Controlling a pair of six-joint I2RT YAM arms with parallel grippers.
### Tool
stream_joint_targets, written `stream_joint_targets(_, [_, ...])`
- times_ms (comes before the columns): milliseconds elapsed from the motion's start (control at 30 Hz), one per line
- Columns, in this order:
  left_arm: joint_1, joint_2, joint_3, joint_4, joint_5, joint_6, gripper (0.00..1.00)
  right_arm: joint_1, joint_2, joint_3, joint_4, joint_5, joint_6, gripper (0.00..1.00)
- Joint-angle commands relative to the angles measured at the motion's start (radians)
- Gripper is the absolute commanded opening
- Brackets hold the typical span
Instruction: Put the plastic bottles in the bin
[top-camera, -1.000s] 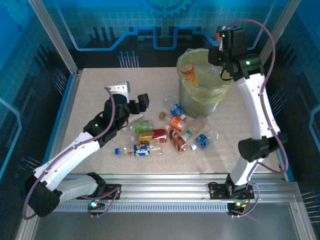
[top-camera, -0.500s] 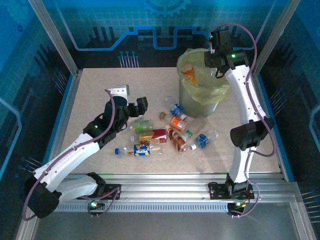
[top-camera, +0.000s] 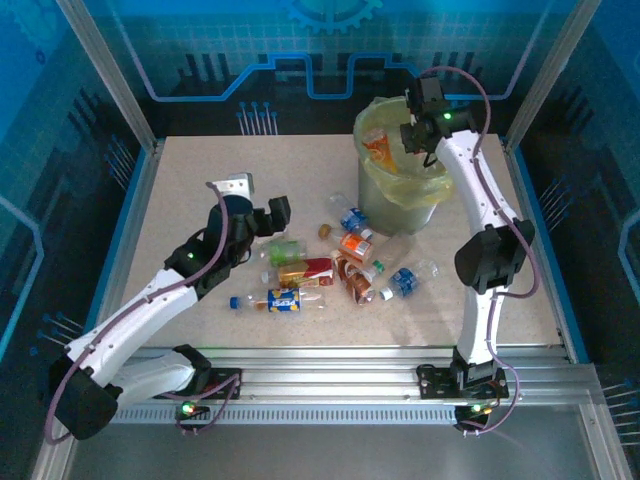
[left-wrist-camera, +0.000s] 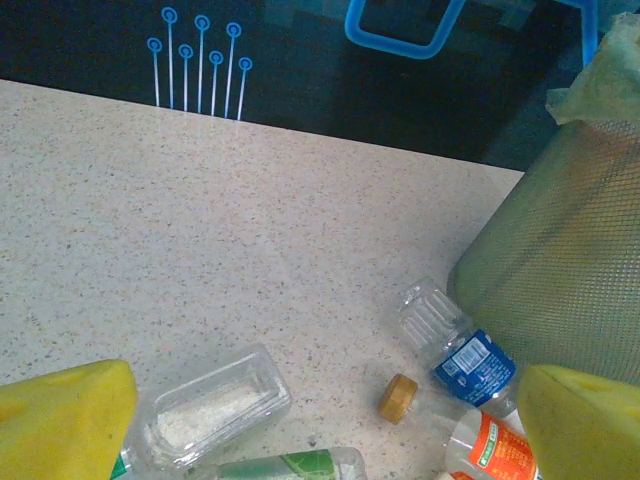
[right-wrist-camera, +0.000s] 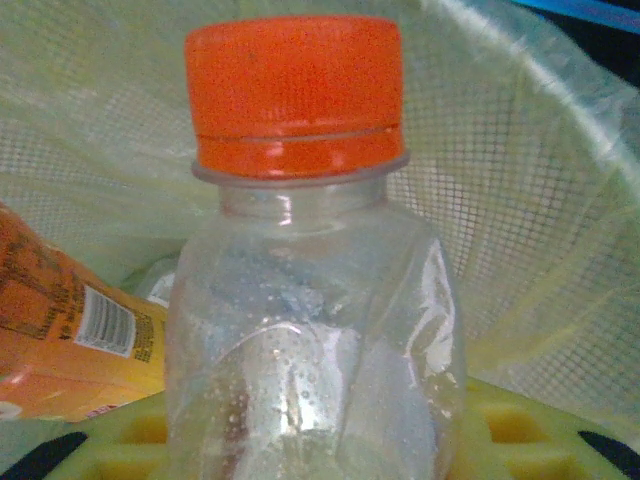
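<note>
R gripper (top-camera: 417, 136) holds bottle (right-wrist-camera: 310, 300) over bin (top-camera: 400, 206); speckled beige tbl (top-camera: 200, 180), blue walls (top-camera: 60, 100).

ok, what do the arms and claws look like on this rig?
The left arm and right arm have white shells, black joints, a mauve cable looped outside and green status lights. The left claw and right claw are black with yellow finger pads.

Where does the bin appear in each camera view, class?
Top external: bin at the back of the table, right of centre.
Left wrist: its mesh wall at the right edge.
Right wrist: its inner wall behind the orange-capped bottle.
Shared landmark: the yellowish-green bag over its rim.
</note>
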Motion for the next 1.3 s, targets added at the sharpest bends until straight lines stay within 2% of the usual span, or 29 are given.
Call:
stream_joint_targets(0, [0.01, -0.029, -0.018, -0.011, -0.027, -0.007, 0.99, -0.024, 0.019, -0.009, -0.005, 0.043, -0.009, 0.49])
stream_joint_targets(133, [0.014, -0.037, -0.024, -0.012, -0.029, -0.004, 0.99, -0.033, 0.029, -0.007, -0.02, 0.062, 0.004, 0.6])
stream_joint_targets(200, [0.014, -0.039, -0.024, -0.012, -0.029, 0.0, 0.99, -0.039, 0.028, 0.004, -0.03, 0.063, 0.013, 0.68])
stream_joint_targets(333, [0.015, -0.041, -0.025, -0.018, -0.029, 0.003, 0.99, -0.043, 0.02, 0.045, -0.054, 0.064, 0.016, 0.78])
stream_joint_targets(667, [0.018, -0.052, -0.032, -0.014, -0.031, 0.0, 0.99, -0.04, -0.076, 0.114, -0.125, 0.035, 0.069, 0.88])
stream_joint_targets(767, [0.018, -0.053, -0.034, -0.01, -0.029, -0.002, 0.99, -0.041, -0.129, 0.103, -0.151, 0.019, 0.114, 1.0])
stream_joint_targets(800, [0.017, -0.052, -0.035, -0.009, -0.026, -0.002, 0.99, -0.04, -0.152, 0.093, -0.16, 0.011, 0.131, 1.0])
stream_joint_targets(967, [0.017, -0.052, -0.041, 0.002, -0.025, -0.003, 0.99, -0.039, -0.281, -0.04, -0.176, -0.035, 0.226, 1.0])
stream_joint_targets(1267, [0.022, -0.032, -0.051, 0.048, -0.004, -0.001, 0.99, -0.033, -0.65, -0.488, -0.082, -0.093, 0.375, 1.0])
